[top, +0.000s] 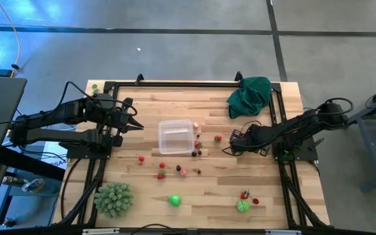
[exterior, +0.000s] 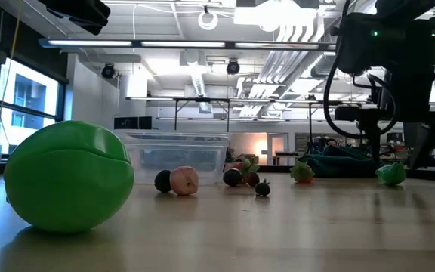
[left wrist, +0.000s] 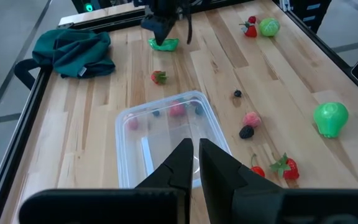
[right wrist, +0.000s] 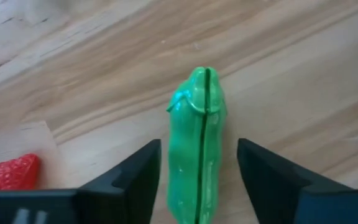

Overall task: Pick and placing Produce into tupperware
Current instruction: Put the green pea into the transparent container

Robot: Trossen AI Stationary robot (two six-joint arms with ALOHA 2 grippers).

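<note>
At the tupperware's (top: 176, 138) three o'clock, the right gripper (right wrist: 197, 177) straddles a green pod (right wrist: 196, 155) on the worktop (top: 273, 189), fingers apart; the left gripper (left wrist: 194, 163) is closed.

The left arm reaches in from the left edge of the table, elbow bent, its wrist held level above the wood. The left gripper (top: 134, 124) points toward the middle of the table, its two fingers (left wrist: 185, 163) pressed together with nothing between them. The right arm stretches in from the right side, forearm angled down and wrist low. The right gripper (right wrist: 199, 163) sits close to the table, its fingers (right wrist: 135, 171) spread apart.
</note>
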